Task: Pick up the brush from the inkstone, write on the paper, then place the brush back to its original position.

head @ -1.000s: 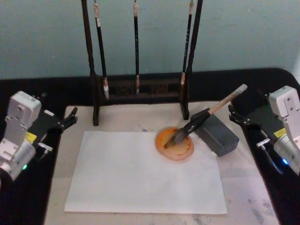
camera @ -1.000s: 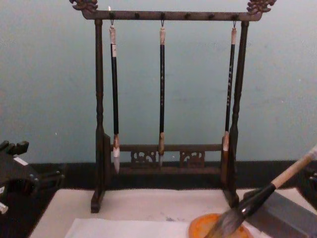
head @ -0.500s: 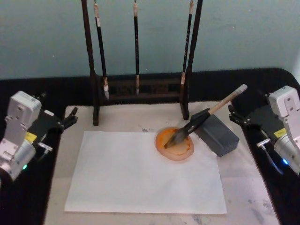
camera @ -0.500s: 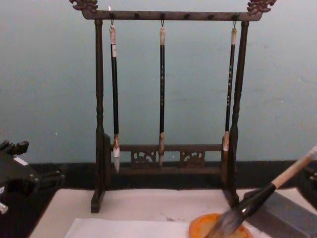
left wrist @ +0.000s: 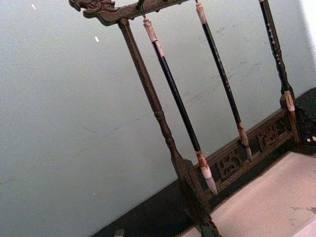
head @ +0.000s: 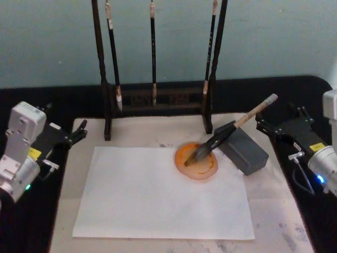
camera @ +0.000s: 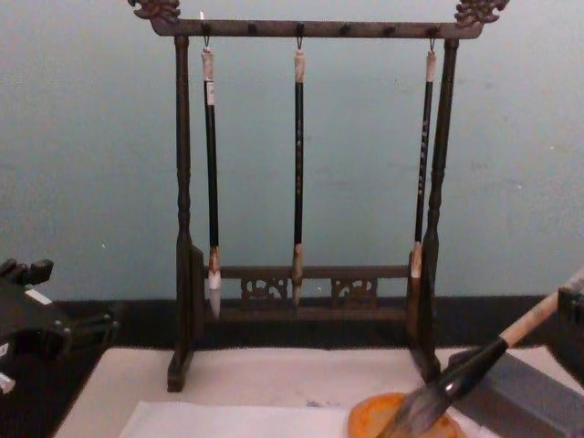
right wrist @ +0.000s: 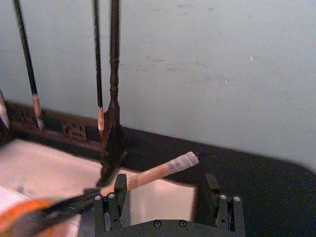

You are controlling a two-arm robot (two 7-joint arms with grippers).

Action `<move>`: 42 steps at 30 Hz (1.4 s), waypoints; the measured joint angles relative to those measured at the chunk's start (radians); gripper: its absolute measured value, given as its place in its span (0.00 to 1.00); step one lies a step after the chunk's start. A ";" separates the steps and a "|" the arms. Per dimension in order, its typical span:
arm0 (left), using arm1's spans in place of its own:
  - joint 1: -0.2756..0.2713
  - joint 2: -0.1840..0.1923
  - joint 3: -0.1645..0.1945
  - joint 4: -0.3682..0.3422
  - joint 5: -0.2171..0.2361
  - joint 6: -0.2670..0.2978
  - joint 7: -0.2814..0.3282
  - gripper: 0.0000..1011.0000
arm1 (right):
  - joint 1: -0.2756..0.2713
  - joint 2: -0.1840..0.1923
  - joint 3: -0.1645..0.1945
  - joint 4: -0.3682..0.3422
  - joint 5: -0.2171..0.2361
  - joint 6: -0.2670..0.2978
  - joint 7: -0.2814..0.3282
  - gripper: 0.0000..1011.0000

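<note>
Brush (head: 231, 128) lies with its tuft in the orange inkstone (head: 197, 167) and its handle propped on a grey block (head: 246, 153), so the raised end is offered to the spread-apart right gripper (right wrist: 165, 195) nearby; the left gripper (head: 76, 134), which is open, sits parked at the left.

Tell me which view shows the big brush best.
Head view: the whole brush shows, tuft in the orange dish, shaft on the grey block. Chest view crops its tuft; right wrist view shows mostly handle.
</note>
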 joint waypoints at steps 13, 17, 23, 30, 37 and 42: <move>0.000 0.000 0.000 0.000 0.000 0.000 0.000 1.00 | -0.014 -0.141 0.152 0.011 0.333 0.164 0.085 0.99; 0.000 0.000 0.000 0.000 0.000 0.000 0.000 1.00 | -0.008 -0.187 0.192 0.022 0.438 0.236 0.080 0.99; 0.000 0.000 0.000 0.000 0.000 0.000 0.000 1.00 | 0.002 -0.209 0.205 0.032 0.520 0.288 0.066 0.99; 0.000 0.000 0.000 0.000 0.000 0.000 0.000 1.00 | 0.017 -0.220 0.204 0.049 0.577 0.326 0.048 0.99; 0.000 0.000 0.000 0.000 0.000 0.000 0.000 1.00 | 0.044 -0.228 0.192 0.078 0.618 0.343 0.047 0.99; 0.000 0.000 0.000 0.000 0.000 0.000 0.000 1.00 | 0.076 -0.235 0.174 0.116 0.640 0.345 0.054 0.99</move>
